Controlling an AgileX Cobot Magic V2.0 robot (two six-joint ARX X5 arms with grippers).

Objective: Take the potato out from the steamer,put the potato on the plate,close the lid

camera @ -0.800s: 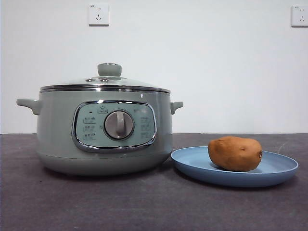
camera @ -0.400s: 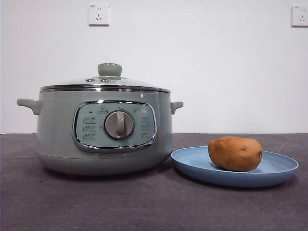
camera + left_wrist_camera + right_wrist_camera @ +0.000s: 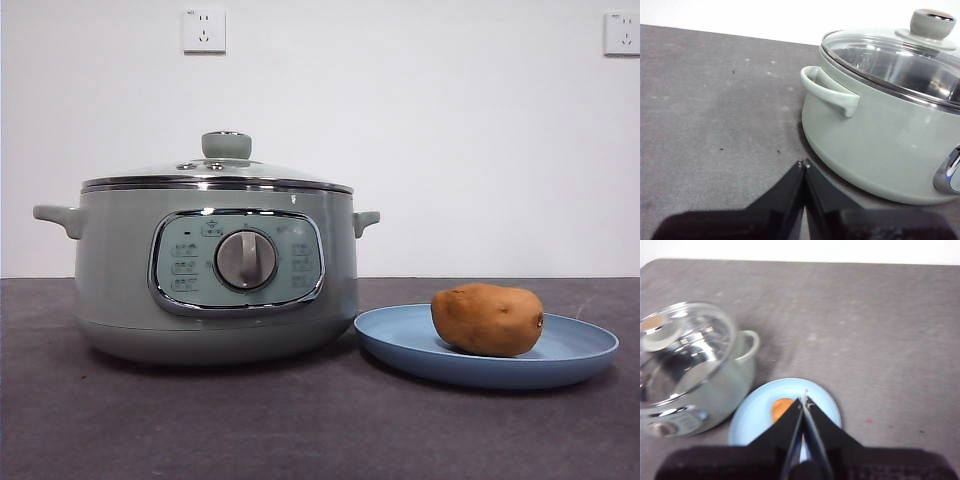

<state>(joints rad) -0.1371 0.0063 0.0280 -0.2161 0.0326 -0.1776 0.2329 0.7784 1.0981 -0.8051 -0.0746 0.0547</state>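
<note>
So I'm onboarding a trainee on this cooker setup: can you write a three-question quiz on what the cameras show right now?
1. True or false: the potato lies on the plate.
2. Where is the lid? A) on the table B) seated on the steamer C) held by a gripper
3. Fill in: the jaws of the left gripper and the right gripper are both ____.

Key: 1 true; 2 B; 3 shut, holding nothing.
</note>
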